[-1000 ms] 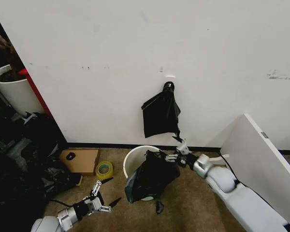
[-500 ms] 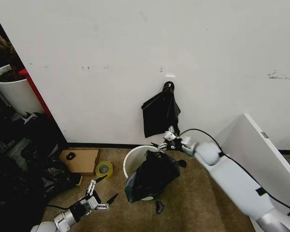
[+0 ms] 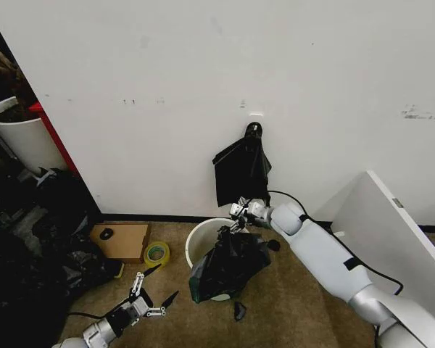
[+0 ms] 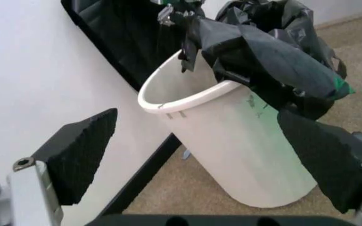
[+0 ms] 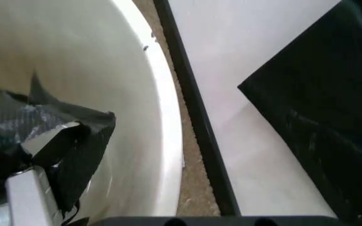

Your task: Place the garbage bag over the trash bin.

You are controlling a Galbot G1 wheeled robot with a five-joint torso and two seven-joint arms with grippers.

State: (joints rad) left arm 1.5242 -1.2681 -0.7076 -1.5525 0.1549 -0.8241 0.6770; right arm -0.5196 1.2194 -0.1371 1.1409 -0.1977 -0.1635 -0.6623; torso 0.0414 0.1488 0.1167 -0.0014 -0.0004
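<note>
The right gripper [image 3: 238, 214] is over the back rim of the trash bin [image 3: 196, 243], still open and about to close on a fold of the garbage bag [image 3: 230, 264]; in its own wrist view a flap of black film sits at the finger. The bag is bunched and slumps over the bin's front-right edge, covering only that side, while the rest of the rim is bare. To do this well, I'd say the bag's edge needs carrying across to the wall side and down outside the rim, keeping the mouth open instead of dragging the bundle. The left gripper [image 3: 149, 299] waits above the carpet, jaws spread wide and empty. Where the bag's mouth lies is lost in the folds. Behind hangs another black bag [image 3: 239, 170] on the wall.
</note>
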